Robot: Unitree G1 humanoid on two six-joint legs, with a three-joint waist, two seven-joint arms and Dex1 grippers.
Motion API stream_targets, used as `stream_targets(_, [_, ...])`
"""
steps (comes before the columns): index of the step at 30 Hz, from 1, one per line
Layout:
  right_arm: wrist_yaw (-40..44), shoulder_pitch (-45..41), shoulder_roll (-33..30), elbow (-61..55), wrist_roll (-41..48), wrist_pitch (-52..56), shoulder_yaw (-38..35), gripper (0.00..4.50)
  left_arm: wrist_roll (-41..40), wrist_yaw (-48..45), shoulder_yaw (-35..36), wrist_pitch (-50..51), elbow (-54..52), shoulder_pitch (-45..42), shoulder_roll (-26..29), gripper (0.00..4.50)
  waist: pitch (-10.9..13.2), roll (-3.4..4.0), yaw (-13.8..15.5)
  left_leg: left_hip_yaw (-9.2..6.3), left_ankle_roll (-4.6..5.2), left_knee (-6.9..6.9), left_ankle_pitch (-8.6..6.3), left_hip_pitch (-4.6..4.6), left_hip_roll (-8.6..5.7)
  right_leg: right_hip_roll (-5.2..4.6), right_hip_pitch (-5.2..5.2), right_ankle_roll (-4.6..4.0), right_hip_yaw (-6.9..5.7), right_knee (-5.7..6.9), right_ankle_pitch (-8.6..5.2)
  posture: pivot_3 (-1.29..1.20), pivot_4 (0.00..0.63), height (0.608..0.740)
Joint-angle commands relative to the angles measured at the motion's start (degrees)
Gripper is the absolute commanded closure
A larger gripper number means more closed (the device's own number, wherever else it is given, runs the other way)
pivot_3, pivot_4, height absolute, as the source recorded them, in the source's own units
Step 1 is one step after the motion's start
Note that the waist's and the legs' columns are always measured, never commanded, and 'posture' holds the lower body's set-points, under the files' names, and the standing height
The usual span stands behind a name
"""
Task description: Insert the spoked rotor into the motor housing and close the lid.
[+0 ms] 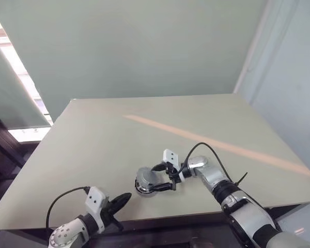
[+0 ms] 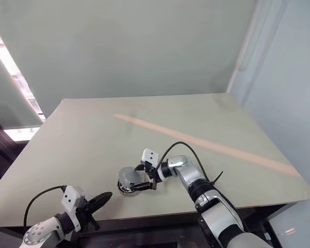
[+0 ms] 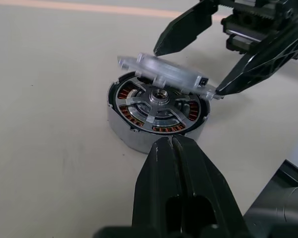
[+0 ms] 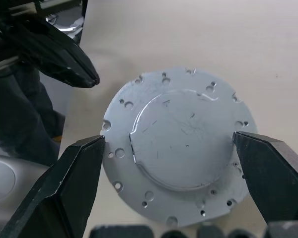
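The round, dark-rimmed motor housing (image 3: 156,116) with copper windings sits on the pale beige table (image 1: 93,150), the shiny silver spoked rotor (image 3: 158,101) seated inside it. The right tool (image 4: 170,144) grasps the flat grey metal lid (image 4: 176,144) by its edges, tilted over the housing's far rim. The left tool (image 3: 175,148), clenched and empty, hovers just beside the housing. Pale green walls rise beyond the table.

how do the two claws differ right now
The left claw is shut and empty, near the table's front edge; the right claw is spread wide, gripping the lid by its rim, tilted over the motor housing. Both have two black fingers.
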Motion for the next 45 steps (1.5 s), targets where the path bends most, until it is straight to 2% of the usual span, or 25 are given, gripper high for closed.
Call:
stream_targets(1, [0.2,-2.5,0.7,1.5,-0.5,-2.5,-1.6,0.0,-0.6,0.3,0.9,-0.8,-2.9,0.0,0.4,4.48,0.0,0.02,0.0,-0.01,0.0,0.0,0.0,0.0,0.0,0.0,0.0,0.0,0.0,0.0,0.0,0.0,0.0,0.74])
stream_targets(17, [-0.5,-6.5,3.5,10.5,-3.3,-6.4,-4.3,0.0,-0.3,-0.1,0.4,-1.0,-2.9,0.3,0.5,4.48,0.1,0.11,-0.6,0.0,0.0,0.02,0.0,0.01,0.0,0.01,0.01,-0.02,0.02,0.07,0.01,0.0,0.0,0.74])
stream_targets(20, [-0.8,-6.6,4.0,11.1,-3.4,-5.8,-5.0,0.59,-0.3,-0.2,0.4,-1.0,-2.9,0.3,0.5,4.5,0.1,0.12,-0.7,-0.01,0.0,0.02,0.01,0.02,0.0,0.01,0.02,-0.02,0.02,0.08,0.01,0.0,0.0,0.74])
stream_targets(21, [-0.8,-6.7,4.2,11.2,-3.3,-5.3,-5.3,0.98,-0.3,-0.2,0.4,-1.0,-2.9,0.3,0.6,4.5,0.1,0.12,-0.8,-0.01,0.0,0.03,0.01,0.02,0.0,0.01,0.02,-0.02,0.02,0.08,0.02,0.0,0.0,0.74])
stream_targets(22, [-0.9,-6.7,4.4,11.2,-3.2,-4.7,-5.6,1.16,-0.3,-0.3,0.3,-1.0,-2.8,0.3,0.6,4.5,0.1,0.12,-0.9,-0.01,0.0,0.03,0.0,0.02,0.0,0.01,0.02,-0.01,0.02,0.08,0.02,0.0,0.0,0.74])
stream_targets(30, [-1.8,-6.4,4.7,9.5,-5.3,-1.6,-5.0,1.16,-0.1,-0.5,-0.2,-1.1,-2.2,-0.3,0.4,4.5,0.0,0.14,-1.3,-0.02,0.0,0.03,0.01,0.04,-0.01,0.01,0.04,-0.01,0.02,0.1,0.02,0.0,0.0,0.74])
stream_targets(39, [-5.7,-4.2,4.3,1.4,-11.9,3.6,1.1,1.16,0.3,-0.7,-0.7,-1.5,-1.0,-1.1,0.3,4.5,0.0,0.16,-1.3,-0.01,0.0,0.08,0.01,0.07,0.0,0.02,0.03,-0.01,0.03,0.22,0.02,0.0,0.0,0.74])
stream_targets(45, [-10.0,-1.8,5.1,-6.4,-14.5,12.8,4.0,1.16,0.4,-0.9,-1.1,-1.8,-0.4,-1.7,0.1,4.5,0.0,0.16,-1.2,-0.02,0.0,0.14,0.01,0.09,-0.01,0.02,0.02,-0.01,0.03,0.31,0.02,0.0,0.0,0.74])
